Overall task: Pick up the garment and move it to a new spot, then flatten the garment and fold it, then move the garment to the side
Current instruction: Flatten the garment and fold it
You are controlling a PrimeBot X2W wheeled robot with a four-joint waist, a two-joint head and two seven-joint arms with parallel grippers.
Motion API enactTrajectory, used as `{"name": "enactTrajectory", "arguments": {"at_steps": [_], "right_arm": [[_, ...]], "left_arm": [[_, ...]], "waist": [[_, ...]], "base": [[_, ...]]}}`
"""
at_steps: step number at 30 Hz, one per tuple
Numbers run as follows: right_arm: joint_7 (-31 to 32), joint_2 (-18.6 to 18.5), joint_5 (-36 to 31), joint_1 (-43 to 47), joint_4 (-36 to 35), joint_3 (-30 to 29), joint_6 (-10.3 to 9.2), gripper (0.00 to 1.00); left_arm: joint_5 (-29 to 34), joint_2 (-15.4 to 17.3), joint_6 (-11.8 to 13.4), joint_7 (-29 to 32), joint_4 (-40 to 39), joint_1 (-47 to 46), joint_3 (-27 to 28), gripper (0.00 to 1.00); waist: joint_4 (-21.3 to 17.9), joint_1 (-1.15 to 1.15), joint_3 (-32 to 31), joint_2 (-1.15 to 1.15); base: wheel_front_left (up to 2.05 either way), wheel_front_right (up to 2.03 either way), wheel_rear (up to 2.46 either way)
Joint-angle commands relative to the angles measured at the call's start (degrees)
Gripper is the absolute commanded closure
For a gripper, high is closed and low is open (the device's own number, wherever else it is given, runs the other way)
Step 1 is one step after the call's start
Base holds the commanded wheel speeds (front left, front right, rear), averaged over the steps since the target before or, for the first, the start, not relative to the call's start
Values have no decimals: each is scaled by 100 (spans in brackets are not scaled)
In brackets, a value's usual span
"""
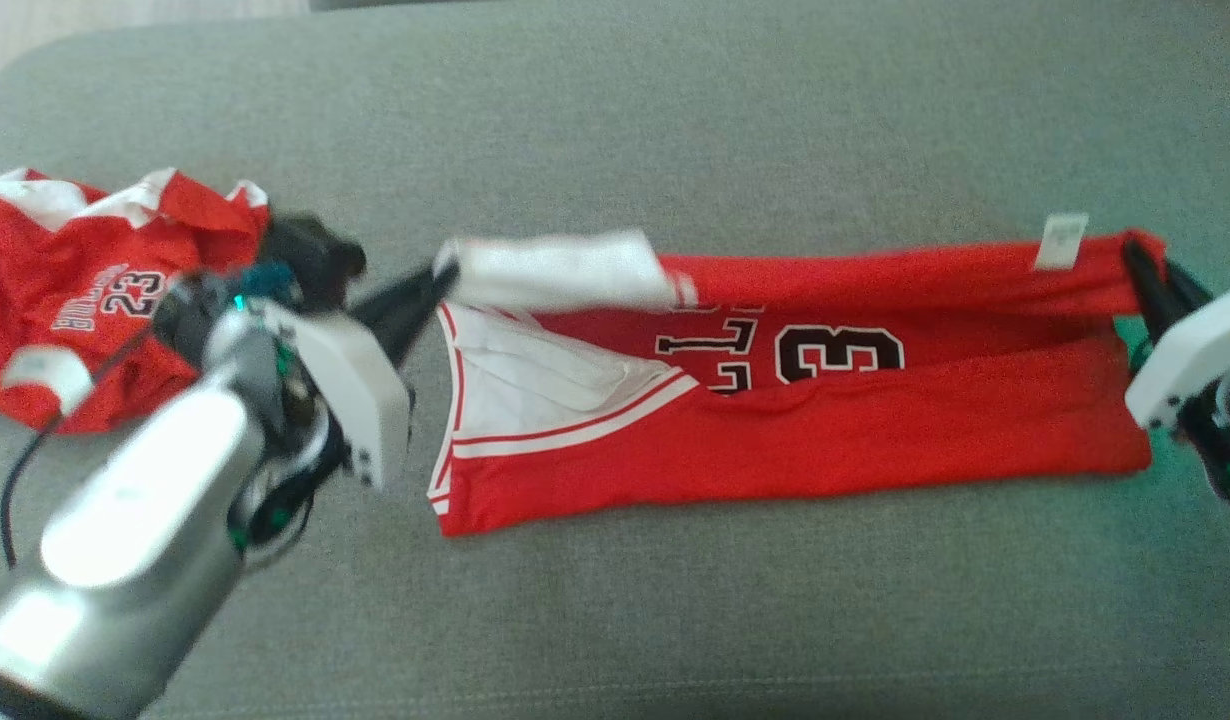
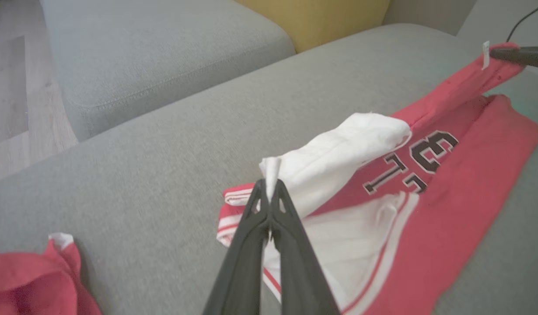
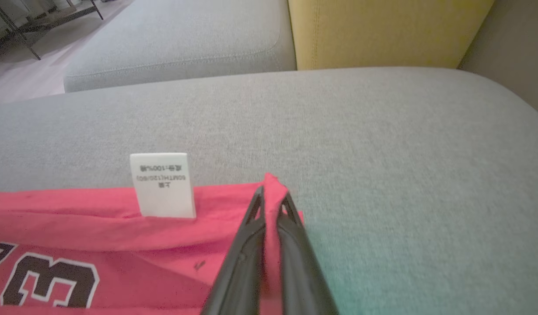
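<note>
The jersey [image 1: 875,440] lies stretched crosswise on the grey sofa [image 1: 775,120], its far edge raised taut, apparently for folding over. The left hand [image 1: 440,272] is clamped on its white end, and the right hand [image 1: 1135,255] on its red corner beside the label [image 1: 1061,240].

On the sofa [image 1: 675,130] lies the garment [image 1: 795,440] — another jersey [image 1: 65,300] leftward.

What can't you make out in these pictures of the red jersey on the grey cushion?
- Head view: print on the jersey is half covered by its folded-over near side.
- Right wrist view: the care label text is upside down and too blurred to read fully.
- Head view: the second jersey is cut by the left edge and partly behind the left arm.
- Head view: the right gripper is partly cut off by the right edge.
</note>
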Motion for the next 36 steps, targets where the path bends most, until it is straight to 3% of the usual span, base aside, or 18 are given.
{"name": "enactTrajectory", "arguments": {"at_steps": [1, 10, 23, 24, 25, 26, 32, 36], "right_arm": [[14, -220, 62, 103, -142, 47, -5, 100], [805, -700, 505, 660, -704, 340, -5, 100], [1610, -992, 699, 995, -1256, 409, -5, 100], [1650, -1016, 678, 1016, -1283, 414, -5, 54], [1691, -1034, 652, 1036, -1299, 418, -5, 0], [1709, -1040, 628, 1048, -1309, 405, -5, 0], [1881, -1053, 579, 1167, -1349, 248, -5, 0], [1618, -984, 375, 1139, -1411, -150, -5, 0]], "left_arm": [[-34, 290, 57, 46, -229, -145, 242, 100], [-223, 910, 332, 817, -1535, 731, -52, 100], [-211, 994, 429, 993, -1559, 1155, -361, 100], [-210, 991, 438, 980, -1526, 1169, -365, 73], [-200, 989, 453, 951, -1493, 1179, -363, 11], [-173, 987, 476, 895, -1459, 1184, -353, 0], [-202, 921, 622, 565, -1294, 1277, -228, 0], [-349, 762, 950, 67, -1224, 1325, 147, 0]], "waist": [[63, 0, -94, 0], [72, 0, -295, 0], [-89, 0, -398, 0], [-98, 0, -407, 0], [-107, 0, -418, 0], [-120, 0, -434, 0], [-165, 0, -566, 0], [-183, 0, -672, 0]], "base": [[0, 0, 0], [0, 0, 0], [0, 0, 0], [0, 0, 0], [0, 0, 0], [0, 0, 0], [0, 0, 0], [0, 0, 0]]}}
